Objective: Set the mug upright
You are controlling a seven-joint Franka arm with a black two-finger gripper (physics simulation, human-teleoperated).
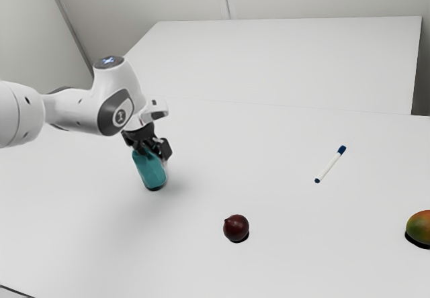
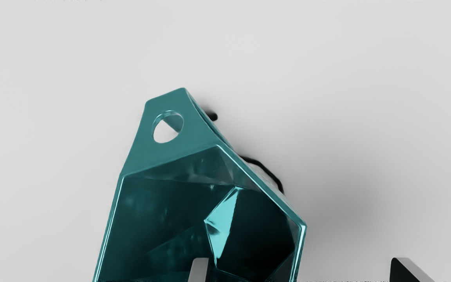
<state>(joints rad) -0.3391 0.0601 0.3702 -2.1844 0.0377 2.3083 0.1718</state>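
Observation:
In the exterior view, my gripper (image 1: 161, 152) is over the top of the teal mug (image 1: 152, 172), whose base is low at the table and whose top leans toward the exterior view's left. Whether the base rests flat I cannot tell. The wrist view looks into the open mouth of the mug (image 2: 163, 156), with its holed handle on one side. There the gripper (image 2: 300, 270) is open: one finger is inside the mouth, the other stands outside, apart from the wall. The fingers' upper parts and the mug's far lower side are hidden.
On the white table (image 1: 269, 137) a dark red round fruit (image 1: 236, 227) lies nearer the camera than the mug. A marker (image 1: 330, 164) with a blue cap lies farther to the exterior view's right, and a mango (image 1: 420, 227) sits at that view's right edge.

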